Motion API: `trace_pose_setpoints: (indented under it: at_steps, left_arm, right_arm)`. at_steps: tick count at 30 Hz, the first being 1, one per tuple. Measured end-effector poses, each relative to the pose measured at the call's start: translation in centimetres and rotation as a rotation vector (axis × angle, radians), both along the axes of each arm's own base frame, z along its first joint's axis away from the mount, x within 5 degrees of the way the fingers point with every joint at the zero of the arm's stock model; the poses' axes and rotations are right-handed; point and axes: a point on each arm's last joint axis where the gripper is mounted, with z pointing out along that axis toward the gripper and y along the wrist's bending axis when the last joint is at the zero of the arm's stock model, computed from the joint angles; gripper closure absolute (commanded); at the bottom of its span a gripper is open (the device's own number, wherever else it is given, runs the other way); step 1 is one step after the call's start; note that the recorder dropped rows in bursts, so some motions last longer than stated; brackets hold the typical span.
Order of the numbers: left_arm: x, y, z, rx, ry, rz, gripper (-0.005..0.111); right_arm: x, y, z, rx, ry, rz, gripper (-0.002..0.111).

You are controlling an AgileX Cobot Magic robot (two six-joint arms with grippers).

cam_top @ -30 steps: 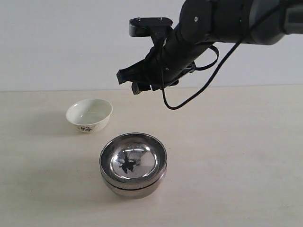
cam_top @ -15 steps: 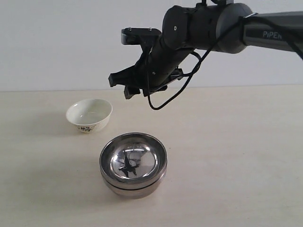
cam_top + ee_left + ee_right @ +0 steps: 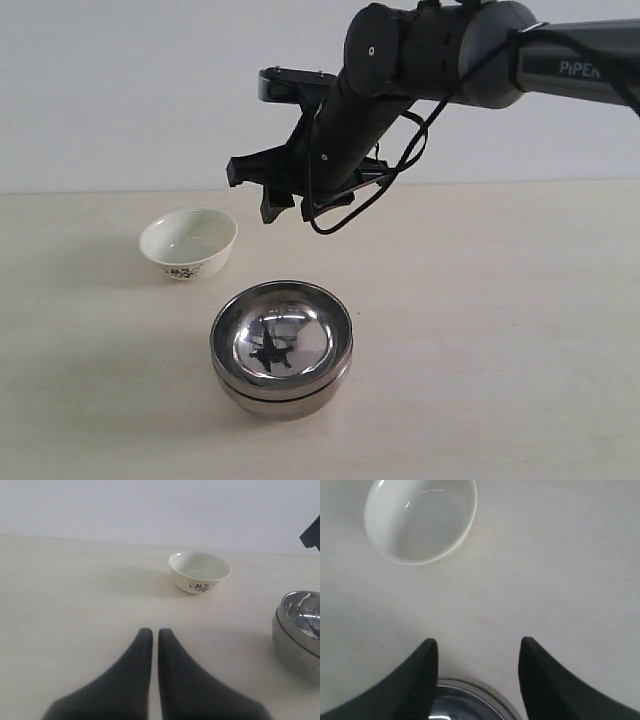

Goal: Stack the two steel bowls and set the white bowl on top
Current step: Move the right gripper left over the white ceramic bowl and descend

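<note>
Two steel bowls sit stacked on the table. One white bowl stands near them, not touching. Only the left wrist view shows the left gripper (fingers pressed together, empty). The right gripper hangs above, partly open.

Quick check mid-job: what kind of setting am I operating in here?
Most likely a lab test bench rather than a kitchen: a bare pale tabletop against a plain white wall, and on it only the stacked steel bowls and the white bowl in view.
</note>
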Motion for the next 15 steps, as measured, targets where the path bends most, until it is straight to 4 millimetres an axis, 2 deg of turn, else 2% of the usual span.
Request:
trace_pose_setpoints:
  at_steps: [6, 9, 10, 13, 15]
  left_arm:
    - [0.0, 0.0, 0.0, 0.000, 0.000, 0.000, 0.103]
    - [0.0, 0.0, 0.0, 0.000, 0.000, 0.000, 0.103]
    - [0.0, 0.0, 0.0, 0.000, 0.000, 0.000, 0.103]
    - [0.0, 0.0, 0.0, 0.000, 0.000, 0.000, 0.103]
    - [0.0, 0.0, 0.0, 0.000, 0.000, 0.000, 0.103]
  right_arm:
    - [0.0, 0.3, 0.3, 0.042, -0.001, -0.013, 0.064]
    - [-0.2, 1.4, 0.5, 0.080, -0.036, -0.019, 0.064]
    - [-0.6, 2.3, 0.3, 0.097, -0.045, -0.015, 0.064]
    - [-0.9, 4.2, -1.2, 0.141, -0.044, -0.033, 0.064]
    - [-0.7, 5.6, -3.0, 0.191, -0.032, -0.093, 0.064]
